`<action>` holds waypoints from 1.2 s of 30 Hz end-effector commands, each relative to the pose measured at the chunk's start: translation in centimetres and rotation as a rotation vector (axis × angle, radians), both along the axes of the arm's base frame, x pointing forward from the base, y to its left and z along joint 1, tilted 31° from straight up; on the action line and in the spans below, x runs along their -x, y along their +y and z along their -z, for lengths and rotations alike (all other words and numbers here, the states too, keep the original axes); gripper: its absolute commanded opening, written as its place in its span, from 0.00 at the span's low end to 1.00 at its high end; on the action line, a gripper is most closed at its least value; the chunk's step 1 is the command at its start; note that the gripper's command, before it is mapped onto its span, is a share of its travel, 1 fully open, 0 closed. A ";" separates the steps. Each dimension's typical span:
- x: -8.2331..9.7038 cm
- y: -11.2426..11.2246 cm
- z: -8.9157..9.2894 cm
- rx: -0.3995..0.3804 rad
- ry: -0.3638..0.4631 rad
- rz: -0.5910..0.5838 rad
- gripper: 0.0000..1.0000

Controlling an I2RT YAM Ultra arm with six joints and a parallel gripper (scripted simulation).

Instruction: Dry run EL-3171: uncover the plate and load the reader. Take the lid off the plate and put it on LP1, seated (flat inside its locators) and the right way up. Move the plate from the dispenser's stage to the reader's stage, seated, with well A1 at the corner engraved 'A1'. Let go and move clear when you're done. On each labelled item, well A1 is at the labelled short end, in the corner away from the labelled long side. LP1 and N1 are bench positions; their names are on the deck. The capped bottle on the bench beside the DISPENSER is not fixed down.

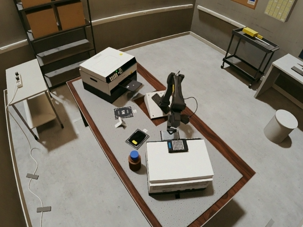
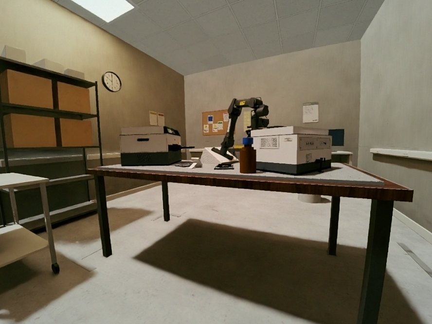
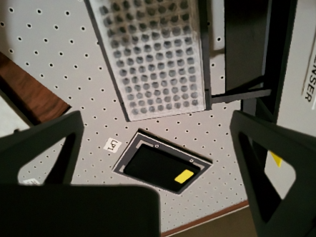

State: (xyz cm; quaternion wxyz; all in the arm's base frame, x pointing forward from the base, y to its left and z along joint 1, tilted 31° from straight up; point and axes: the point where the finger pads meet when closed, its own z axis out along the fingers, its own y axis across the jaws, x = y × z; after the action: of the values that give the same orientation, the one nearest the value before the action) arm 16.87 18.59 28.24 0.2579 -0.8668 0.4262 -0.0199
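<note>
The plate under its clear lid [image 1: 169,135] sits on the dispenser's stage, at the far side of the white dispenser [image 1: 178,166]. In the wrist view the lidded plate [image 3: 157,57] fills the top, with its wells showing through the lid. My gripper [image 1: 172,130] hangs just above it, open and empty, and its two fingers frame the wrist view. The LP1 nest [image 1: 136,139] is a black frame with a yellow mark, left of the stage; it also shows in the wrist view [image 3: 162,167] beside its label [image 3: 112,145]. The reader [image 1: 107,70] stands at the far left with its dark stage [image 1: 130,85] extended.
A brown bottle with a blue cap [image 1: 134,160] stands left of the dispenser. A black block with white rows [image 1: 177,145] sits on the dispenser's top. The N1 nest [image 1: 123,112] and a small white piece [image 1: 120,122] lie between the reader and LP1. The arm's base [image 1: 156,103] is between the reader and the dispenser.
</note>
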 end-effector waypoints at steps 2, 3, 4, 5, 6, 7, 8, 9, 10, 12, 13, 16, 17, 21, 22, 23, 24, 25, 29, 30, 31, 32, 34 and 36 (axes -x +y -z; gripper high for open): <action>1.2 -0.4 -2.1 -0.002 -0.089 -0.097 1.00; 1.5 -0.4 -2.2 0.003 -0.101 -0.120 1.00; 1.5 -0.4 -2.2 0.008 -0.114 -0.143 1.00; 1.6 -0.3 -2.2 0.005 -0.121 -0.171 1.00; 1.5 -0.4 -2.2 0.005 -0.125 -0.174 1.00; 1.4 -0.5 -2.2 0.006 -0.125 -0.166 1.00; 1.0 -0.1 -1.3 0.024 -0.104 -0.164 1.00; 1.0 -0.1 -1.3 0.024 -0.104 -0.164 1.00; 1.0 -0.1 -1.3 0.024 -0.104 -0.164 1.00; 1.1 -0.1 -1.2 0.024 -0.104 -0.164 1.00; 1.1 -0.1 -1.2 0.024 -0.104 -0.164 1.00; 1.1 -0.1 -1.2 0.024 -0.104 -0.164 1.00; 1.1 -0.1 -1.2 0.024 -0.104 -0.164 1.00; 1.1 0.1 -1.2 0.009 -0.125 -0.177 1.00; 1.2 0.1 -0.7 0.019 -0.115 -0.180 1.00; 1.2 0.2 -0.5 0.020 -0.116 -0.179 1.00; 1.1 0.2 -0.4 0.020 -0.116 -0.179 1.00; 1.1 0.3 -0.3 0.020 -0.116 -0.178 1.00; 0.9 0.5 0.1 0.018 -0.111 -0.169 1.00; 0.9 0.6 0.3 0.017 -0.110 -0.167 1.00; 0.9 0.7 0.4 0.017 -0.110 -0.166 1.00; 0.8 0.7 0.5 0.017 -0.110 -0.166 1.00; 0.8 0.8 0.6 0.017 -0.110 -0.166 1.00; 0.6 0.9 -0.2 -0.001 -0.128 -0.162 1.00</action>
State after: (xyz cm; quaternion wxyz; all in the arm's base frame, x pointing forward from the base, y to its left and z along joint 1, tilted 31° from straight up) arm 16.30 19.26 26.97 0.2544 -0.9042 0.3405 -0.0424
